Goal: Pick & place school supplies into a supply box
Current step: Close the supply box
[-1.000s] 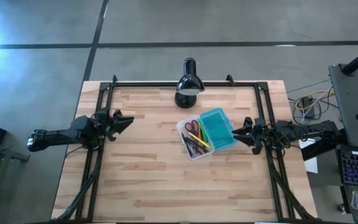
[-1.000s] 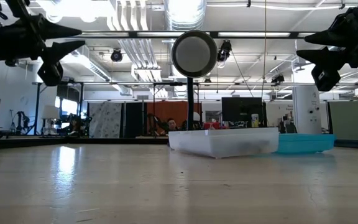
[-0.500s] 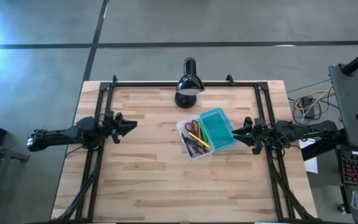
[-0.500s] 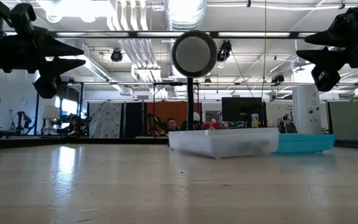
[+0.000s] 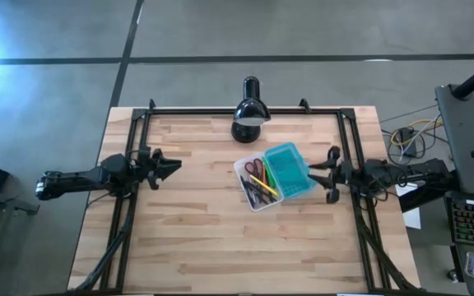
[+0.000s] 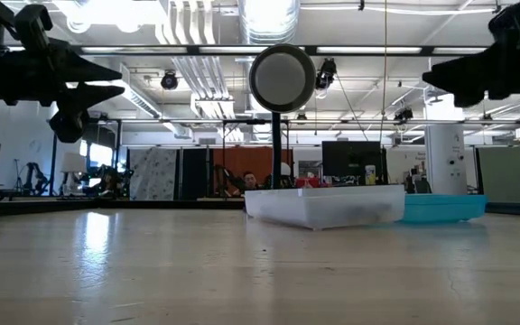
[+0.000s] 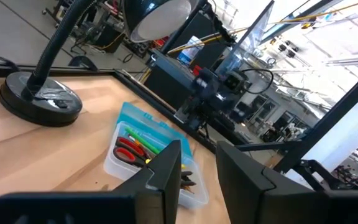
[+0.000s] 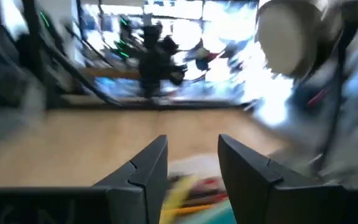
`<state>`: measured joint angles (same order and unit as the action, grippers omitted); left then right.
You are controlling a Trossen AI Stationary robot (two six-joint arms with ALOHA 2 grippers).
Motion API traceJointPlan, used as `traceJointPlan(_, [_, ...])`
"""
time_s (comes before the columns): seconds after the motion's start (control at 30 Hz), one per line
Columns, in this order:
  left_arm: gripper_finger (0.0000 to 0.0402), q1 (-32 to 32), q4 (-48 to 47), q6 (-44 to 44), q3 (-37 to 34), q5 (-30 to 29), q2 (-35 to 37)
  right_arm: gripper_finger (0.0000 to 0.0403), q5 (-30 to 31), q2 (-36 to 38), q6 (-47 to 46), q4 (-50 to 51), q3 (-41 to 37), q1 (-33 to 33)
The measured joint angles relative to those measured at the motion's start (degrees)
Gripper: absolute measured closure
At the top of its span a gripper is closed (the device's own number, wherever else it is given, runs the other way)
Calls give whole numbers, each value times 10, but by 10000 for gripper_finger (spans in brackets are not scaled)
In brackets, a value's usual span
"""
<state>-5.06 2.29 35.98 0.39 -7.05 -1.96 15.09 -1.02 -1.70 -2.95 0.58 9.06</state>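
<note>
Supplies look packed; the box lid is not yet shut.

The left gripper [image 5: 171, 164] hovers empty, fingers slightly parted, well left of the translucent clear plastic supply box [image 5: 257, 202], which holds red-handled scissors [image 5: 255, 168] and thin pens [image 5: 262, 190]. Its ribbed teal lid [image 5: 287, 170] lies open beside the empty, parted right gripper [image 5: 317, 173].

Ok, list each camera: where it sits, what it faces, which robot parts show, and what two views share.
High: above, looking down on the table, both arms, left gripper, right gripper.
Low: at tabletop height, facing the room; both grippers overhead.
Left wrist: past its own fingers toward the supply box.
Right wrist: blurred, own fingers over wood.
High and low views share the lamp and box.
</note>
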Motion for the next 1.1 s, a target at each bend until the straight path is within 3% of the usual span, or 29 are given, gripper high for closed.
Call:
traceJointPlan(0.07, [316, 0, 3, -12, 0, -10, 0, 273, 33, 1, 86, -27, -1, 0])
traceJointPlan(0.13, [316, -1, 25, 8, 0, -55, -1, 276, 48, 3, 133, -61, 0, 0])
traceJointPlan(0.3, [316, -1, 43, 242, 10, -95, -1, 276, 96, 2, 408, -125, -1, -1])
traceJointPlan(0.4, [316, -1, 52, 266, 14, -113, -1, 274, 118, 1, 548, -178, 0, -1])
traceJointPlan(0.5, [316, -1, 62, 281, 13, -135, -1, 279, 110, 2, 570, -268, -1, -1])
traceJointPlan(0.63, [316, -1, 83, 334, 14, -166, -1, 287, 106, 2, 538, -383, 0, -1])
traceJointPlan(0.7, [316, -2, 101, 367, 14, -167, -1, 291, 121, 1, 447, -438, 0, -1])
traceJointPlan(0.83, [318, -1, 135, 367, 25, -139, -13, 301, 288, -6, 87, -509, 0, -3])
traceJointPlan(0.93, [321, -1, 134, 347, 55, -159, -50, 306, 407, -9, -34, -490, 1, -9])
traceJointPlan(1.0, [321, -1, 134, 322, 83, -169, -89, 308, 395, -19, -40, -422, 1, -9])
traceJointPlan(1.1, [322, -1, 109, 304, 135, -168, -170, 307, 274, -48, -75, -287, 13, -8])
